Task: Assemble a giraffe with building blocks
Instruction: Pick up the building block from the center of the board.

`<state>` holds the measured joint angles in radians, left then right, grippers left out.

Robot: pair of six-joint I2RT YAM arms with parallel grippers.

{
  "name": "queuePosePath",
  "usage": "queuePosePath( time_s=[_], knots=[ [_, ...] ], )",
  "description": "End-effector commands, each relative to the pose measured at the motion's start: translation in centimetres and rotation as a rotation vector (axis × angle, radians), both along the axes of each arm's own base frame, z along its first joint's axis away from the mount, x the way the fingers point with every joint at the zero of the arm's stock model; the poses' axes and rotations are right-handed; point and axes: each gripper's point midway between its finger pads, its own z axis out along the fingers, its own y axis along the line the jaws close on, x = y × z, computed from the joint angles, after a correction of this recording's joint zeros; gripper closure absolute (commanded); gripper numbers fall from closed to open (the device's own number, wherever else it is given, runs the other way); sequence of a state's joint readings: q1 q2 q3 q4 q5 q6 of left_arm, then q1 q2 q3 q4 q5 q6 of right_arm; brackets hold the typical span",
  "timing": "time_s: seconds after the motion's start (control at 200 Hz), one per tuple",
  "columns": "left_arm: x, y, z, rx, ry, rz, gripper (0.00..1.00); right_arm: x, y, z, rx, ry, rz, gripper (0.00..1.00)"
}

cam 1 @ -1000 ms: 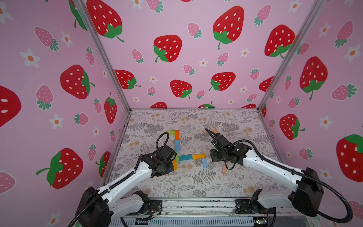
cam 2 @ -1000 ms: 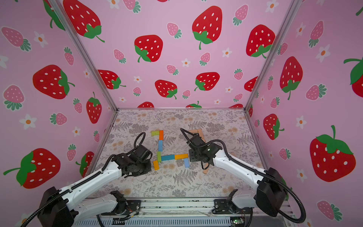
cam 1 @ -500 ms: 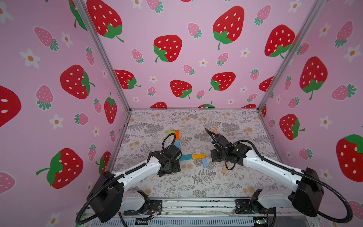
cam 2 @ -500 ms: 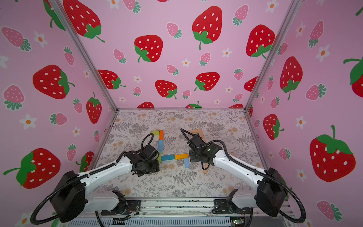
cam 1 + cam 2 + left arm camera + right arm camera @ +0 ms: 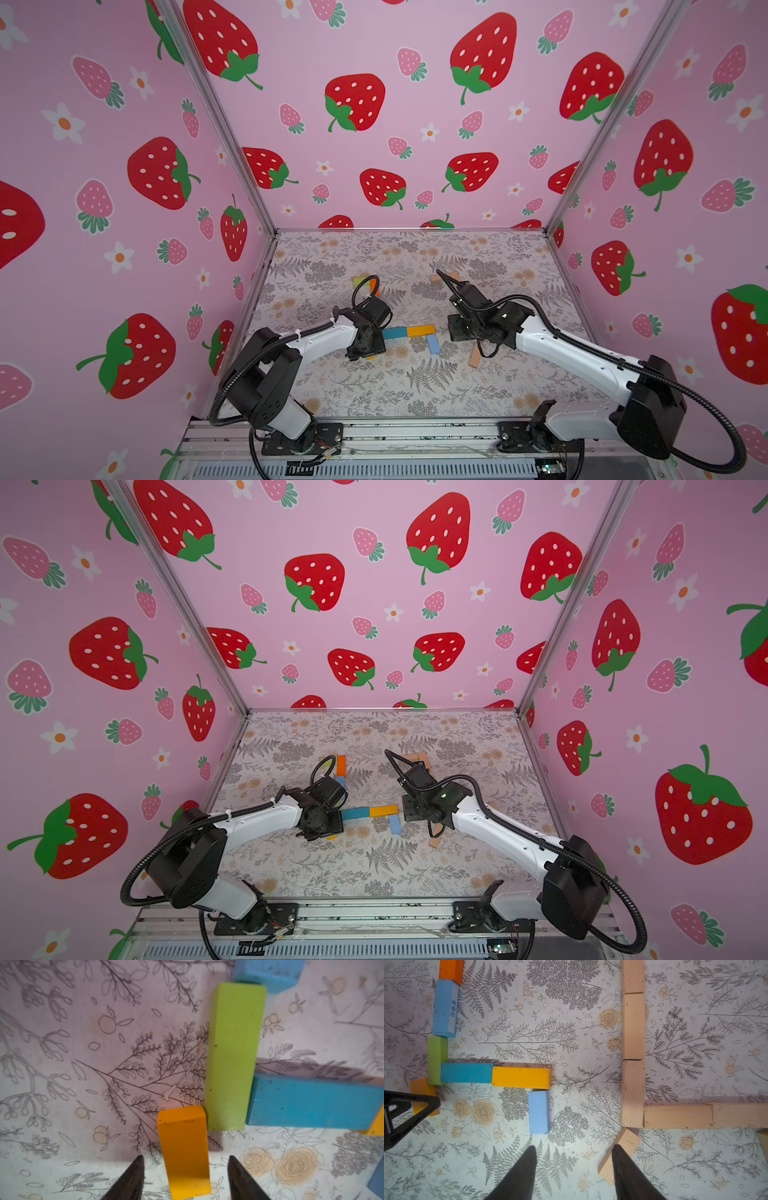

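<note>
Two claws released, left claw (image 5: 185,1157) straddling yellow-orange block (image 5: 184,1147), right claw (image 5: 574,1145) empty beside tan block (image 5: 626,1141).

The painted pieces, such as the green block (image 5: 233,1055), the blue block (image 5: 311,1103) and the orange block (image 5: 185,1153), carry a matt, slightly grainy paint dotted with small dark specks. The plain blocks (image 5: 633,1026) are bare pale wood, smooth, with faint grain. A light blue block (image 5: 444,1007) has a whitish printed strip along one side. The worktop (image 5: 62,1068) is covered by a matt printed sheet with a fine weave, like cloth. The left gripper (image 5: 186,1159) has matt black fingers (image 5: 128,1180). In a top view the arm shells (image 5: 573,351) look like glossy white plastic and the corner posts (image 5: 218,120) like dull grey metal.
</note>
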<state>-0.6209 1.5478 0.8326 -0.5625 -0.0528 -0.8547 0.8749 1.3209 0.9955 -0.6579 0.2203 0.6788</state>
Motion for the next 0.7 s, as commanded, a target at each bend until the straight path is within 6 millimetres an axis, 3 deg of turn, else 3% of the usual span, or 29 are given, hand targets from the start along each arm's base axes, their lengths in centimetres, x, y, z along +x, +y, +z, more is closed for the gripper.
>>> queuePosePath(
  time_s=[0.0,0.255,0.52,0.695],
  knots=[
    [0.9,0.2,0.5,0.020,-0.022,-0.002,0.40,-0.2,-0.8,-0.1,-0.023,0.005,-0.007,0.41],
    [0.3,1.3,0.5,0.070,-0.009,-0.015,0.63,0.0,-0.5,-0.2,-0.021,0.011,-0.002,0.41],
    [-1.1,2.0,0.4,0.077,0.018,-0.028,0.78,0.0,-0.3,0.0,-0.014,0.009,0.003,0.41],
    [-3.2,2.1,1.5,0.041,0.036,-0.059,0.81,0.0,-0.3,0.0,-0.012,0.008,0.001,0.41]
  ],
)
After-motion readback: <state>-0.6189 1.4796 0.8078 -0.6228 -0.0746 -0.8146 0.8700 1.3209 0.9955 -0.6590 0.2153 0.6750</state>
